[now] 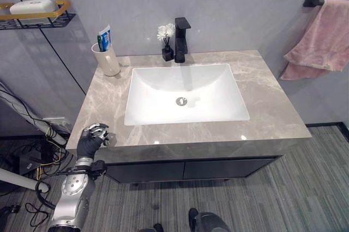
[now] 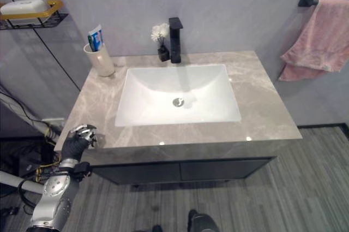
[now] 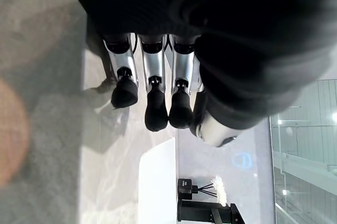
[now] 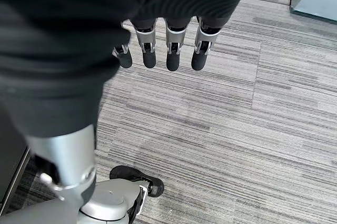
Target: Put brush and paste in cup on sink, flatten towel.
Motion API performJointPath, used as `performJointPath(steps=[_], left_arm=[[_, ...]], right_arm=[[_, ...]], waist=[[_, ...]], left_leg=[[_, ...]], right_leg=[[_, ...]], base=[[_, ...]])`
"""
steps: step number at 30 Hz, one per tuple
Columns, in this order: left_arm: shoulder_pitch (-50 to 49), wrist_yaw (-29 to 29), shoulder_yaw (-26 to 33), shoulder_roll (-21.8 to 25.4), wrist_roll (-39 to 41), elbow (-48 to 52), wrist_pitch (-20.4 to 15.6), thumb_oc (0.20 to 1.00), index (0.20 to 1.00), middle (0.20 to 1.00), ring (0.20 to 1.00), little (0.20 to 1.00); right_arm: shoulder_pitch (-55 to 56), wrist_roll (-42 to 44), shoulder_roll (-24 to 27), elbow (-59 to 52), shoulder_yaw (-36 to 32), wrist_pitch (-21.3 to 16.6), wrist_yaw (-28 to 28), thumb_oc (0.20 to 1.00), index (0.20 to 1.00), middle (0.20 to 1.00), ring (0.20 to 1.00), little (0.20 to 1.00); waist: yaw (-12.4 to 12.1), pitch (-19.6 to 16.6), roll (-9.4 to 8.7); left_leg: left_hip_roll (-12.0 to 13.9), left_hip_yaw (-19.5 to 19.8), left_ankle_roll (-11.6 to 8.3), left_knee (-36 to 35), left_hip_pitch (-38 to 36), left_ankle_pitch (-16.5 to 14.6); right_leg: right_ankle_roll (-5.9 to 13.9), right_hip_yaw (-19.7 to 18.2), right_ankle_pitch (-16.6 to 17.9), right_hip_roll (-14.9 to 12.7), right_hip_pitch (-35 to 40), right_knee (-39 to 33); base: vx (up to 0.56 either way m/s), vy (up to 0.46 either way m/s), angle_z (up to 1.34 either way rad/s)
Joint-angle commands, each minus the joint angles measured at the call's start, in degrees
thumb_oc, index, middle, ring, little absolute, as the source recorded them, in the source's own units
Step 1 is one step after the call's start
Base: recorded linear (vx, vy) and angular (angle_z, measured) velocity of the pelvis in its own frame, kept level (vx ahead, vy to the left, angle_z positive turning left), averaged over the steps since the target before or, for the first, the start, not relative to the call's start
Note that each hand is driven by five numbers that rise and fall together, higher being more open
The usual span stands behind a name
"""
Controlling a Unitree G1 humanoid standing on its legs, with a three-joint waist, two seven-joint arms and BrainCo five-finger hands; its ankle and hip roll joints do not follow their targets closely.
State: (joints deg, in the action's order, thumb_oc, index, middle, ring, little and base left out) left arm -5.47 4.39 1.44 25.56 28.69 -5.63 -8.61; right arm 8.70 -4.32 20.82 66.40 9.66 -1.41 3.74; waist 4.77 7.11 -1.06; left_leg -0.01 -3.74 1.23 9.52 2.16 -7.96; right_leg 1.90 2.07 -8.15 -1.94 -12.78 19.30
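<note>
A cream cup (image 1: 108, 60) stands on the back left corner of the marble counter (image 1: 272, 106), with a blue and white paste tube (image 1: 105, 36) upright in it. A pink towel (image 1: 322, 38) hangs bunched and uneven from a black wall bar at the right. My left hand (image 1: 91, 138) rests at the counter's front left corner; in the left wrist view its fingers (image 3: 154, 84) hang relaxed over the marble and hold nothing. My right hand (image 4: 172, 50) hangs open over the grey floor, with nothing in it.
A white basin (image 1: 185, 93) is set in the middle of the counter, with a black faucet (image 1: 181, 38) and a small black vase of white flowers (image 1: 167, 41) behind it. A wall shelf (image 1: 35, 19) with a white soap box sits at the upper left.
</note>
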Motion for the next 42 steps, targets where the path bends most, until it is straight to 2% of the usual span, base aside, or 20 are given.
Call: performJointPath(steps=[1,5,9,13,19,21,22,25,26,28,30,33,34,35,36,37,38,39,41,42], left_arm=[[-4.24,0.09,-1.52,-1.49,-0.29,-1.12,1.98,0.200,0.200,0.200,0.200,0.200],[-2.93,1.12,0.26,-0.98,-0.42,1.47,0.34,0.200,0.200,0.200,0.200,0.200],[-0.13,2.84,2.88,-0.15,0.58,3.85,-2.04,0.200,0.200,0.200,0.200,0.200],[0.19,3.28,3.74,0.43,-0.20,3.88,-2.65,0.200,0.200,0.200,0.200,0.200],[0.43,3.58,3.89,0.57,-1.36,4.27,-2.61,0.200,0.200,0.200,0.200,0.200],[0.45,3.55,3.90,0.61,-1.45,4.29,-2.60,0.200,0.200,0.200,0.200,0.200],[-0.01,3.41,4.13,0.64,-1.39,4.48,-2.51,0.200,0.200,0.200,0.200,0.200],[0.11,3.39,4.35,0.71,-1.54,4.22,-2.45,0.200,0.200,0.200,0.200,0.200],[0.15,3.34,4.33,0.63,-1.30,3.95,-2.45,0.200,0.200,0.200,0.200,0.200],[0.61,3.59,4.46,0.46,-1.24,3.59,-2.41,0.200,0.200,0.200,0.200,0.200],[0.65,3.33,4.36,0.38,-1.03,3.52,-2.51,0.200,0.200,0.200,0.200,0.200],[1.12,3.09,3.48,-0.39,-1.00,3.02,-2.53,0.200,0.200,0.200,0.200,0.200],[1.86,3.01,2.60,-1.18,-0.53,2.77,-2.72,0.200,0.200,0.200,0.200,0.200],[2.18,3.12,2.49,-1.13,-0.47,2.82,-2.74,0.200,0.200,0.200,0.200,0.200],[2.94,3.58,1.97,-1.40,-0.42,2.74,-2.80,0.200,0.200,0.200,0.200,0.200],[3.38,3.74,1.67,-1.37,-0.04,2.66,-2.88,0.200,0.200,0.200,0.200,0.200],[3.42,3.74,1.64,-1.37,-0.04,2.63,-2.90,0.200,0.200,0.200,0.200,0.200],[3.99,4.27,1.32,-0.83,0.81,2.91,-3.13,0.200,0.200,0.200,0.200,0.200],[4.50,5.03,1.08,-0.68,1.39,2.26,-3.28,0.200,0.200,0.200,0.200,0.200],[4.53,5.04,1.05,-0.71,1.40,2.21,-3.31,0.200,0.200,0.200,0.200,0.200]], right_arm=[[-0.77,-0.93,0.74,0.60,-0.07,0.18,1.28,1.000,1.000,1.000,1.000,1.000],[-0.67,-0.93,0.05,0.27,0.23,0.05,1.19,1.000,1.000,1.000,1.000,1.000],[-1.29,-1.01,-0.90,-1.68,1.30,-0.23,0.89,1.000,1.000,1.000,1.000,1.000],[-0.40,-1.74,-1.25,-2.97,2.08,-0.37,0.14,1.000,1.000,1.000,1.000,1.000],[0.42,-2.96,-1.48,-0.68,1.80,0.04,0.28,1.000,1.000,1.000,1.000,1.000],[0.35,-3.03,-1.52,-0.20,1.82,0.06,0.37,1.000,1.000,1.000,1.000,1.000],[0.25,-3.43,-1.59,0.70,1.94,0.09,0.51,1.000,1.000,1.000,1.000,1.000],[0.08,-3.47,-1.64,0.96,2.10,0.01,0.43,1.000,1.000,1.000,1.000,1.000],[0.05,-3.21,-1.56,0.64,2.24,-0.29,0.43,1.000,1.000,1.000,1.000,1.000],[-0.23,-2.88,-1.52,0.46,2.64,-0.52,0.51,1.000,1.000,1.000,1.000,1.000],[-0.05,-2.63,-1.22,-0.58,2.90,-0.73,0.26,1.000,1.000,1.000,1.000,1.000],[0.21,-1.85,-0.92,-0.17,2.86,-0.92,0.64,1.000,1.000,1.000,1.000,1.000],[0.29,-1.37,0.20,0.61,2.54,-0.96,0.98,1.000,1.000,1.000,1.000,1.000],[-0.15,-1.30,0.94,0.82,2.37,-0.84,1.11,1.000,1.000,1.000,1.000,1.000],[-0.10,-0.84,1.85,0.88,1.69,-0.89,1.56,1.000,1.000,1.000,1.000,1.000],[-0.06,-0.34,2.13,0.98,1.09,-0.86,1.88,1.000,1.000,1.000,1.000,1.000],[-0.06,-0.34,2.14,0.97,1.07,-0.86,1.88,1.000,1.000,1.000,1.000,1.000],[0.18,1.60,3.04,1.21,-1.23,-0.55,3.08,1.000,1.000,1.000,1.000,1.000],[0.33,1.22,3.73,1.19,-1.54,-0.46,3.67,1.000,1.000,1.000,1.000,1.000],[0.35,1.21,3.77,1.18,-1.56,-0.46,3.67,1.000,1.000,1.000,1.000,1.000]], waist=[[0.95,0.20,-1.26],[0.55,-0.22,-1.49],[0.51,-0.44,-2.18],[0.79,-0.06,-3.11],[0.90,0.37,-3.57],[0.76,0.52,-3.50],[-0.27,0.79,-3.47],[-0.38,0.86,-3.41],[-0.15,1.01,-3.28],[-0.48,1.27,-3.25],[-0.04,1.45,-3.30],[0.25,0.75,-3.49],[0.41,0.69,-3.25],[0.13,0.99,-3.16],[-0.11,1.58,-2.92],[0.35,1.54,-2.94],[0.37,1.57,-2.92],[0.57,0.90,-3.02],[0.92,0.71,-2.13],[0.94,0.78,-2.10]], left_leg=[[2.56,-1.96,-1.29,1.99,4.56,3.32],[1.67,-2.84,-0.70,1.11,3.75,2.97],[0.21,-3.85,0.35,-0.65,3.17,3.01],[-0.79,-4.37,1.32,-0.70,2.79,2.41],[-1.75,-4.81,2.11,-1.18,2.69,2.11],[-1.66,-5.01,2.21,-1.21,2.64,2.13],[-1.22,-6.12,2.22,-1.71,2.27,2.17],[-1.02,-6.32,2.13,-2.33,2.01,2.41],[-0.72,-6.44,1.91,-3.03,1.60,2.88],[-0.57,-6.84,1.80,-3.33,1.38,3.16],[-0.62,-6.79,1.68,-3.02,1.19,3.20],[-0.77,-6.71,1.37,-2.75,0.86,2.82],[-0.69,-6.08,0.52,2.67,2.40,1.23],[-1.13,-5.25,-0.03,5.38,3.21,0.94],[-0.83,-3.07,-1.54,9.71,5.38,1.83],[1.11,-4.28,-1.91,9.01,5.94,2.57],[1.13,-4.23,-1.94,9.04,5.94,2.55],[8.34,-4.12,-3.16,3.52,7.06,7.12],[13.81,-2.55,-5.23,-1.34,7.27,12.90],[13.85,-2.55,-5.37,-1.88,6.93,13.22]], right_leg=[[6.27,-0.70,7.00,-5.60,7.61,-9.16],[7.31,-1.47,8.83,-6.74,7.72,-10.29],[9.16,-3.55,13.84,-8.81,6.40,-11.45],[9.73,-4.99,16.29,-9.99,5.85,-11.84],[10.02,-4.88,19.05,-11.10,5.16,-11.84],[9.83,-4.45,19.09,-11.07,4.92,-11.70],[9.38,0.04,18.30,-11.23,4.36,-11.48],[8.97,1.92,17.09,-10.38,4.03,-10.66],[8.10,2.98,14.16,-7.35,2.41,-8.18],[7.02,6.54,11.72,-5.39,1.47,-6.17],[6.44,5.82,10.23,-3.49,1.17,-5.06],[4.88,4.01,9.23,-1.24,3.11,-7.27],[3.55,3.83,8.31,-0.67,4.31,-9.23],[3.19,3.82,8.10,-0.65,4.56,-9.29],[2.55,3.80,7.25,-0.43,5.65,-9.16],[2.60,4.12,6.93,-0.94,6.04,-9.25],[2.58,4.17,6.91,-0.93,6.06,-9.24],[3.11,4.09,6.24,-2.71,6.98,-9.58],[3.70,3.62,5.20,-3.64,6.80,-8.50],[3.61,3.66,5.06,-3.58,6.82,-8.32]], base=[[0.00,0.141,-0.04],[-0.01,0.165,-0.14],[-0.06,0.165,-0.19],[-0.03,0.134,-0.23],[-0.02,0.077,-0.13],[-0.02,0.042,-0.05],[-0.02,0.048,-0.16],[0.00,0.027,-0.37],[-0.01,0.020,-0.17],[-0.01,0.005,-0.12],[0.04,-0.043,-0.08],[0.11,-0.125,0.00],[0.14,-0.156,-0.03],[0.16,-0.151,0.17],[0.09,-0.041,0.20],[0.07,-0.022,0.18],[0.11,0.121,0.07],[0.14,0.167,0.12],[0.13,0.201,0.18],[0.09,0.198,0.19]])
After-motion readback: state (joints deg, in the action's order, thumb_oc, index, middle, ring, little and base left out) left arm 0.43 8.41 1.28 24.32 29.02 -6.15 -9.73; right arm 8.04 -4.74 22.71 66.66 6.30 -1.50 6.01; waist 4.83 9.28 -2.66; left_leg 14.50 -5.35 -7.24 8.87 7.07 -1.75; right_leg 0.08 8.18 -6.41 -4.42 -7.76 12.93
